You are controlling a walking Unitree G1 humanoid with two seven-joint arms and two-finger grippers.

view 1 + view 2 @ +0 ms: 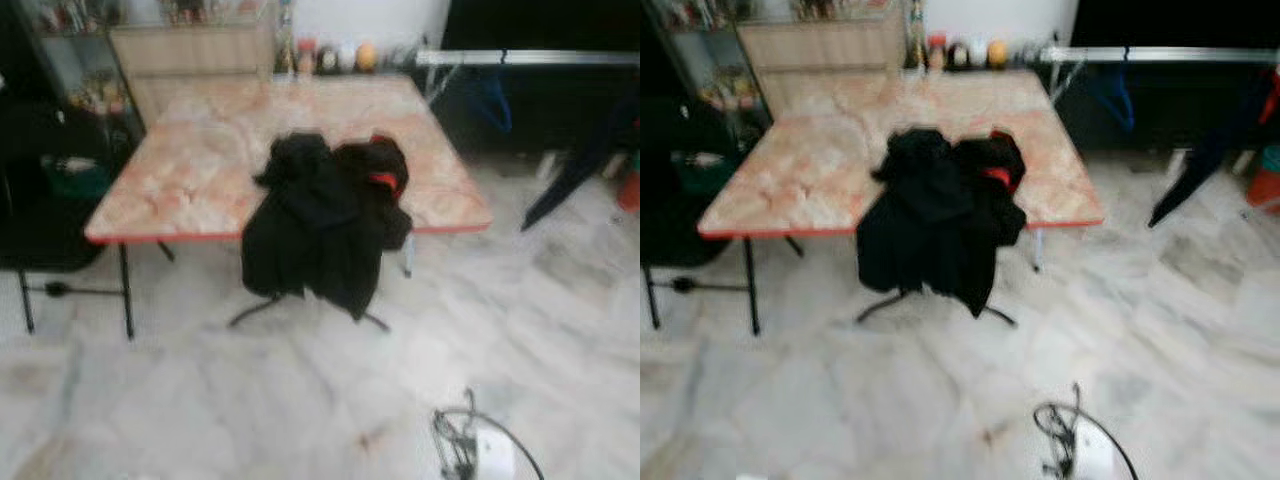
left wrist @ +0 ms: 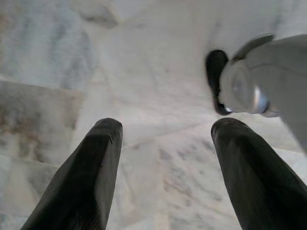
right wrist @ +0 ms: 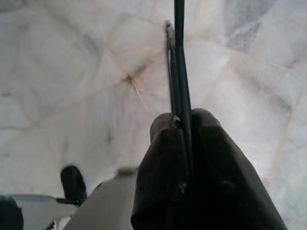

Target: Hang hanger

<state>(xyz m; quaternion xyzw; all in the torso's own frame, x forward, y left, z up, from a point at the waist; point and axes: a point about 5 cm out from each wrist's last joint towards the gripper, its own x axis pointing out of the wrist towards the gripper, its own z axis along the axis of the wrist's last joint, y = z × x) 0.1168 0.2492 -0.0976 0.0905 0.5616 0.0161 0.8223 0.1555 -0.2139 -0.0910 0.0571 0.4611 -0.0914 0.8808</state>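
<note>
Above the marble floor (image 3: 57, 72), the right gripper (image 3: 184, 124) pinches a thin black hanger (image 3: 178, 62), the left gripper (image 2: 165, 143) gapes empty, and the rail (image 1: 530, 57) beyond the table (image 1: 190, 160) remains unreached.

Marble-patterned table (image 1: 200, 160) on pale marble floor (image 1: 250, 400), frame centre.
Black clothes (image 1: 325, 225) drape over a chair at the table's near edge; bottles (image 1: 335, 55) stand at upper centre.

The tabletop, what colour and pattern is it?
The tabletop is pinkish-orange marbled with a red edge, best seen in left eye view.
</note>
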